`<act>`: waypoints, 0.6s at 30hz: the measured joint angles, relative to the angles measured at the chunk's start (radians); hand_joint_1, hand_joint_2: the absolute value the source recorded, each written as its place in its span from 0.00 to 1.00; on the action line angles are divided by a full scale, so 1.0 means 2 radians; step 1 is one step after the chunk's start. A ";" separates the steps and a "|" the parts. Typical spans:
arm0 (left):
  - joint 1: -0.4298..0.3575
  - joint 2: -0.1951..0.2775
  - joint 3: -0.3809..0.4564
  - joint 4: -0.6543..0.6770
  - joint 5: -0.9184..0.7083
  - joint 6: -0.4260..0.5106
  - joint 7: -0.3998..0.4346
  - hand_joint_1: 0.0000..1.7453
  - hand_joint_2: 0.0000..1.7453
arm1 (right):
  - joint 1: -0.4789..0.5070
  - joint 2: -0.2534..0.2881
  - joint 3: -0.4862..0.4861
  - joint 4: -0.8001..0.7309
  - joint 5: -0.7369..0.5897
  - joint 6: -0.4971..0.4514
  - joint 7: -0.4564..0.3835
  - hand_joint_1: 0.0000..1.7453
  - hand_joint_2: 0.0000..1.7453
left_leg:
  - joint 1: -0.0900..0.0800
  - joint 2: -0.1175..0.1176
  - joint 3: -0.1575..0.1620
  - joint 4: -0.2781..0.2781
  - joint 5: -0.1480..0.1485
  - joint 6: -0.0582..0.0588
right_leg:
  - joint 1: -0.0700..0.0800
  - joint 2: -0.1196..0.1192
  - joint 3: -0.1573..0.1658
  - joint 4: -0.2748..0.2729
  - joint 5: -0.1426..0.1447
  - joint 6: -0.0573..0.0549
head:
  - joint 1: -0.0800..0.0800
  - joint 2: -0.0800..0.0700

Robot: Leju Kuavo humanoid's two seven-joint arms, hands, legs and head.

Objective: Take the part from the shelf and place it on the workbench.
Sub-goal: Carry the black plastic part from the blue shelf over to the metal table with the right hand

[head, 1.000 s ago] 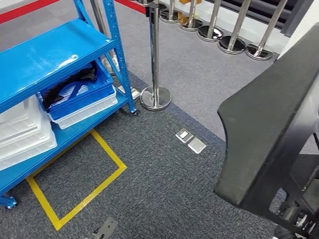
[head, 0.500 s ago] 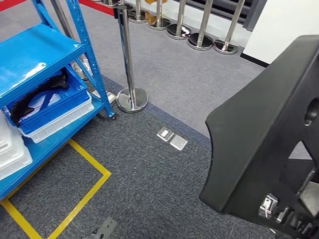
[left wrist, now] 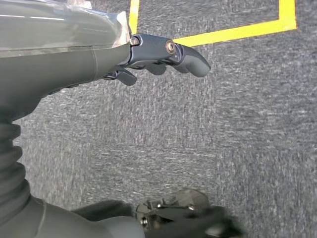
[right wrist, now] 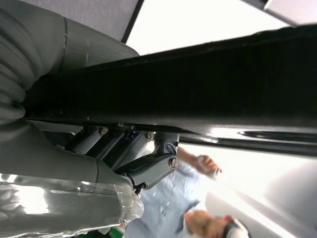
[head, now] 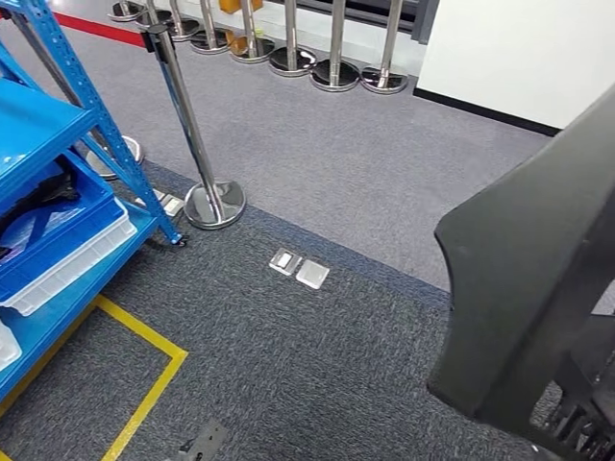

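A large black moulded part (head: 536, 279) fills the right side of the head view, carried above the carpet. My right hand (head: 580, 423) holds it from underneath at the bottom right corner. In the right wrist view the same part (right wrist: 186, 94) runs as a dark bar across the picture, and the fingers (right wrist: 149, 166) curl against its underside. My left hand (left wrist: 164, 52) hangs over the grey carpet, fingers apart from the thumb (left wrist: 179, 210), with nothing in it. The blue shelf (head: 65, 125) stands at the far left; another black part (head: 36, 197) lies in a blue tray there.
A steel stanchion (head: 196, 144) stands on its round base beside the shelf's leg, with several more along the back. Two metal floor plates (head: 299, 267) sit in the carpet. Yellow tape (head: 145, 394) marks a floor box. A person in light blue (right wrist: 176, 198) stands beyond the part.
The whole view has swung to the right: shelf, stanchion and floor plates have slid left in the picture. The black part stays in my right hand.
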 joint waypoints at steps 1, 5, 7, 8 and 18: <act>0.001 0.000 0.000 0.000 0.000 0.000 0.000 0.00 1.00 | 0.002 0.001 -0.001 0.000 -0.001 0.000 -0.001 1.00 1.00 | -0.001 -0.001 -0.006 0.006 0.006 0.002 | 0.001 0.006 0.001 0.000 -0.001 -0.001 | 0.000 0.000; 0.001 0.001 0.000 0.000 -0.002 0.000 0.001 0.00 1.00 | 0.008 0.007 -0.004 -0.002 -0.007 0.000 -0.007 1.00 1.00 | -0.005 -0.027 0.033 -0.105 0.078 0.015 | 0.004 0.030 0.007 0.001 -0.004 0.000 | 0.001 0.000; 0.001 0.001 0.000 0.000 -0.003 0.000 0.002 0.00 1.00 | 0.011 0.009 -0.006 -0.004 -0.009 0.000 -0.010 1.00 1.00 | -0.006 -0.038 0.043 -0.131 0.084 0.017 | 0.003 0.039 0.005 0.002 -0.004 0.004 | 0.001 0.000; 0.001 0.001 0.000 0.000 -0.004 0.000 0.002 0.00 1.00 | 0.013 0.010 -0.006 -0.005 -0.010 0.000 -0.011 1.00 1.00 | -0.006 -0.036 0.044 -0.134 0.083 0.017 | 0.002 0.044 0.004 0.002 -0.004 0.007 | 0.000 0.000; 0.001 0.001 0.000 0.000 -0.007 0.001 0.001 0.00 1.00 | 0.019 0.013 -0.010 -0.011 -0.014 0.000 -0.016 1.00 1.00 | -0.003 0.016 0.056 -0.143 0.079 0.021 | -0.008 -0.015 -0.049 0.101 -0.035 0.031 | 0.002 0.000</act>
